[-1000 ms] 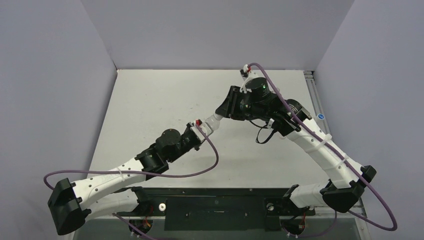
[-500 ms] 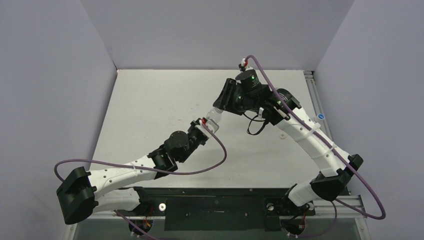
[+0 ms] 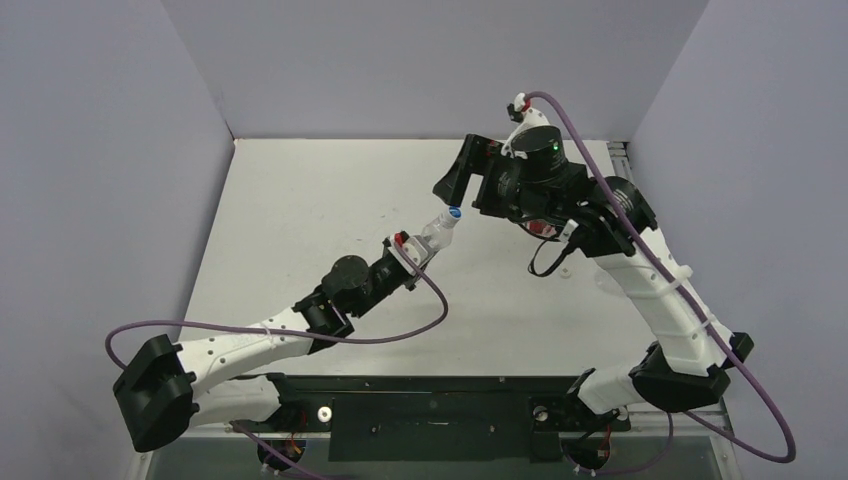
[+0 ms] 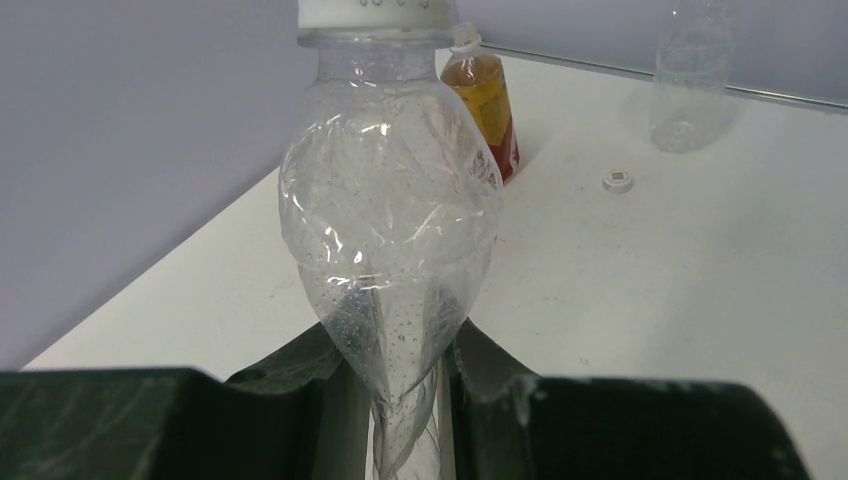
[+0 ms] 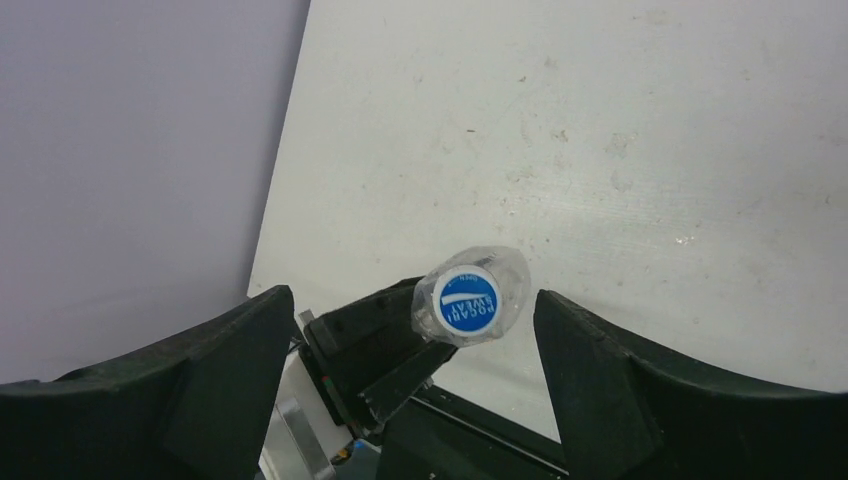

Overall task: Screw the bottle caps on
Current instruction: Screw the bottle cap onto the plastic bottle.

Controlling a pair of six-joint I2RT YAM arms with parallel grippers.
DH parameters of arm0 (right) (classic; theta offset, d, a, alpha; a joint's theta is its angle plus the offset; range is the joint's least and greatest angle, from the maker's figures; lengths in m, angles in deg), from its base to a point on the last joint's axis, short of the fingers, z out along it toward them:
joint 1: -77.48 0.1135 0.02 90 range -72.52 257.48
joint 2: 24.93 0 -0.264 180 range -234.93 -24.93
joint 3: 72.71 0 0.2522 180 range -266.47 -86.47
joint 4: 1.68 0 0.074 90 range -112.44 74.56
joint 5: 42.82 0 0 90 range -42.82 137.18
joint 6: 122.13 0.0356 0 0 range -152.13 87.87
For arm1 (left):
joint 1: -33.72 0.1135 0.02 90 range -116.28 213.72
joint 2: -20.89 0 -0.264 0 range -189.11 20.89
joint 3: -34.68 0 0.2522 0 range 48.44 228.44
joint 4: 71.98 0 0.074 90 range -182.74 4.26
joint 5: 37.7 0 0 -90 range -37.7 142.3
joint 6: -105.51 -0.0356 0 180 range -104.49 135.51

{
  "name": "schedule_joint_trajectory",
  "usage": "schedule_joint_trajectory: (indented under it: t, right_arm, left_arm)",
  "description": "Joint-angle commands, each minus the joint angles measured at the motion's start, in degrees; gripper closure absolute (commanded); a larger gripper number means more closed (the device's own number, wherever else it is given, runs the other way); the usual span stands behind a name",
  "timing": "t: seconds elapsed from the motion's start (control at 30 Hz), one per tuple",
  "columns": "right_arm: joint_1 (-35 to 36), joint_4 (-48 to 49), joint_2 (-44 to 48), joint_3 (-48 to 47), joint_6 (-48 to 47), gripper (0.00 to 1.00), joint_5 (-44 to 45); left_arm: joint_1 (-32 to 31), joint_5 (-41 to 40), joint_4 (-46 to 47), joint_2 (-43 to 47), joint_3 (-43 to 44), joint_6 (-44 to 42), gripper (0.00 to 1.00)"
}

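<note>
My left gripper (image 4: 395,342) is shut on the crumpled lower end of a clear bottle (image 4: 392,215), holding it tilted off the table (image 3: 300,200). A blue-and-white cap (image 5: 468,302) sits on its neck, also seen from above as the cap (image 3: 455,212). My right gripper (image 5: 412,305) stands open, its fingers wide on either side of that cap and touching nothing. From above, the right gripper (image 3: 470,186) hangs just past the bottle's (image 3: 436,232) capped end. An amber bottle (image 4: 487,105) stands further back.
A second clear bottle (image 4: 690,85) stands at the right side of the table. A small loose white cap (image 4: 618,180) lies on the table between it and the amber bottle. Grey walls (image 3: 120,150) close in the left, back and right sides.
My right gripper has opened and drawn back up and to the right, off the cap. The cap stays on the clear bottle. The left gripper still holds the bottle.
</note>
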Motion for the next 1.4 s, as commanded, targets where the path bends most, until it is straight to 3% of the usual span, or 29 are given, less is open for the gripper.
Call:
schedule_joint_trajectory:
  t: [0.0, 0.17, 0.33, 0.47, 0.9, 1.37]
  right_arm:
    - [-0.86, 1.61, 5.69, 2.65, -6.94, 0.15, 2.23]
    - [-1.06, 3.58, 9.5, 4.9, -16.7, 0.16, -0.72]
    - [0.0, 5.96, 14.23, 11.11, -26.64, 0.32, -12.55]
    - [1.59, 8.08, 16.57, 14.12, -31.39, 0.38, -18.2]
    - [3.55, 7.75, 15.71, 14.85, -34.74, 0.47, -25.13]
    - [6.51, 4.08, 12.41, 12.18, -36.04, 0.59, -23.17]
  left_arm:
    - [3.74, 13.1, -2.58, 3.47, 2.37, 6.9, 1.0]
    - [8.46, 28.04, -6.88, 5.83, 3.0, 11.7, 1.0]
    - [12.8, 42.8, -9.5, 7.8, 4.29, 17.53, 1.0]
    - [15.31, 53.78, -9.49, 8.63, 5.0, 21.93, 1.0]
    - [16.03, 61.82, -11.41, 8.82, 6.37, 24.23, 1.0]
    - [16.02, 63.06, -11.27, 8.87, 6.41, 24.88, 1.0]
